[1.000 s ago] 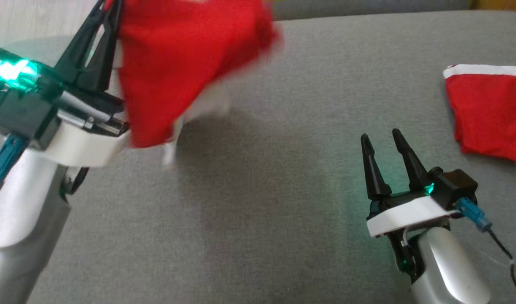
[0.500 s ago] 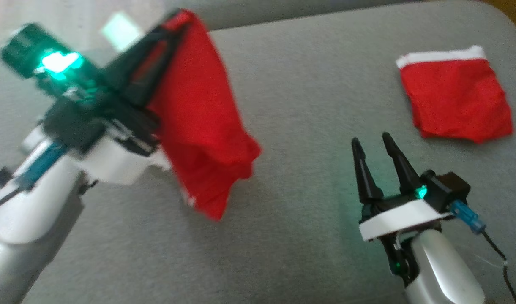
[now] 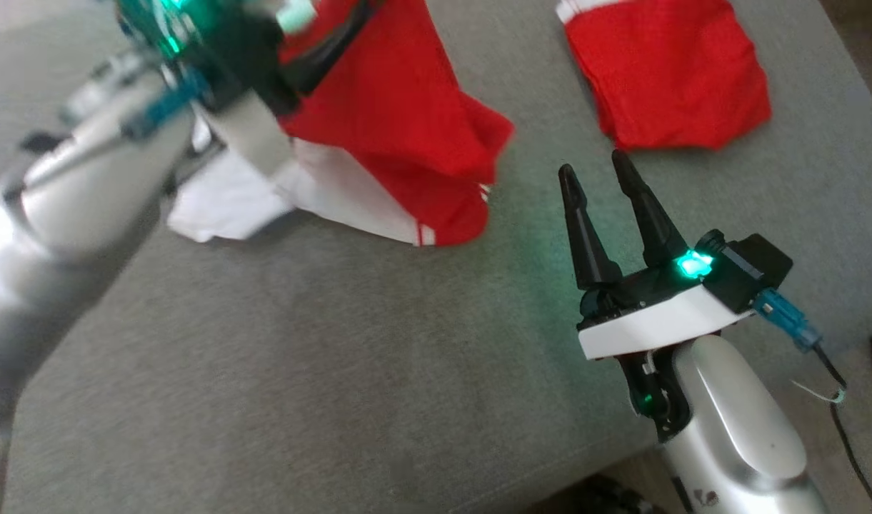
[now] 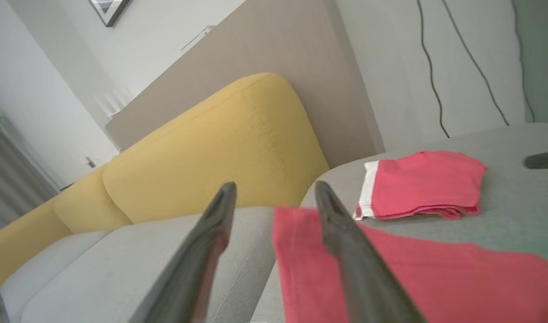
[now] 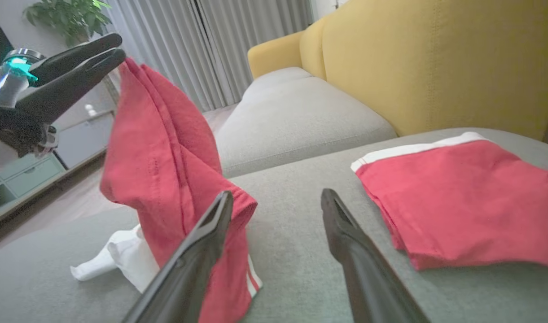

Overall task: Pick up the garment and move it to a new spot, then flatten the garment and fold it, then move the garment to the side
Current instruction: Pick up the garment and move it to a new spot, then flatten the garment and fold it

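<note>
On the grey fabric cushion (image 3: 300, 357): you have two red pieces lying well apart, with both grippers above the surface.
Task garment: the crumpled red garment with a white panel (image 3: 407, 114) and thin white side stripes sits toward the far left of the cushion in your head view. Its lower folds and the white panel rest on the fabric, while its upper part rises in a narrow peak.
Left gripper: your left gripper (image 4: 274, 186) has its two long dark fingers apart in its own wrist view, and the sofa shows through the gap between them. Red cloth lies below and beyond one finger. From the right wrist view, the garment's peak ends just beside these fingertips; you cannot tell whether it touches them.
Right gripper: your right gripper (image 3: 591, 163) hangs over bare cushion at the near right with its jaws spread wide and clear of both red pieces. In its wrist view, one red piece sits to each side of its fingers.
Second piece: the folded red garment with a white band (image 3: 671, 71) along one edge lies flat at the far right, near the right fingertips.
Backdrop: a mustard-yellow sofa back (image 5: 435, 58) rises behind the cushion, with pale grey seat cushions (image 5: 296, 112) beside it.
</note>
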### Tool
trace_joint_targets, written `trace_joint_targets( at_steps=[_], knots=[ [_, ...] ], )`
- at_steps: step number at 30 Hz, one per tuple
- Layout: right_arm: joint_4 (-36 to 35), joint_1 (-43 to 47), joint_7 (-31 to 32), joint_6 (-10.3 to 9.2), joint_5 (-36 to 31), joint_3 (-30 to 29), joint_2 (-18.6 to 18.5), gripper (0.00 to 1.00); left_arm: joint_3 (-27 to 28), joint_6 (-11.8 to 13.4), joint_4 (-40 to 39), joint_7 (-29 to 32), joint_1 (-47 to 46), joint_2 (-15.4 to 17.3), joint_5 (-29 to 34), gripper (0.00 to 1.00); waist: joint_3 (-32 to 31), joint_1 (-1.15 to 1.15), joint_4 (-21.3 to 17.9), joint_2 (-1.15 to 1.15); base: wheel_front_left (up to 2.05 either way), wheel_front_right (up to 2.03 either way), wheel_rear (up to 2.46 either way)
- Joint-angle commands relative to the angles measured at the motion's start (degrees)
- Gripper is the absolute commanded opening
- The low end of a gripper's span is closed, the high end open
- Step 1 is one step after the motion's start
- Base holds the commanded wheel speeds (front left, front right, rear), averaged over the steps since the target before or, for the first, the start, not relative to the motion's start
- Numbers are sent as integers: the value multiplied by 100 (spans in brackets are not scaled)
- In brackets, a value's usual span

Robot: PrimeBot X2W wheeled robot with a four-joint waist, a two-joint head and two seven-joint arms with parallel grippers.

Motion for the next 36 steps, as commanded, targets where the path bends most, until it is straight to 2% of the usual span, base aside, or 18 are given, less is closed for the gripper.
trace_joint_targets(
  at_steps=[1, 5, 10, 18, 23, 29, 36],
  knots=[
    [-197, -121, -61, -4, 28, 105, 14, 100, 292, 20, -57, -32, -282, 94, -1, 100, 252, -2, -228, 0, 0, 0, 0],
    [-189, -102, -61, -4, -57, -18, 14, 100, 671, 166, 218, -68, -389, -124, 53, 100, 245, -2, -49, 0, 0, 0, 0],
    [-127, -61, -61, -4, -331, -276, 14, 100, 1277, 283, -129, -71, 103, -84, 105, 100, -5, -2, 477, 0, 0, 0, 0],
    [115, 103, -61, -4, -909, -803, 14, 100, 2239, 490, -856, -72, 1593, 3, 76, 100, -646, -2, 1483, 0, 0, 0, 0],
    [294, 298, -61, -4, -1125, -981, 14, 100, 2784, 617, -1204, -73, 2753, -50, -10, 100, -1048, -2, 1920, 0, 0, 0, 0],
    [487, 593, -61, -4, -1091, -945, 14, 100, 3420, 809, -1598, -73, 4178, -369, -108, 100, -1410, -2, 2168, 0, 0, 0, 0],
    [585, 833, -61, -4, -968, -899, 14, 100, 4115, 906, -2031, -73, 5419, -1094, -61, 100, -1543, -2, 2270, 0, 0, 0, 0]
  ],
)
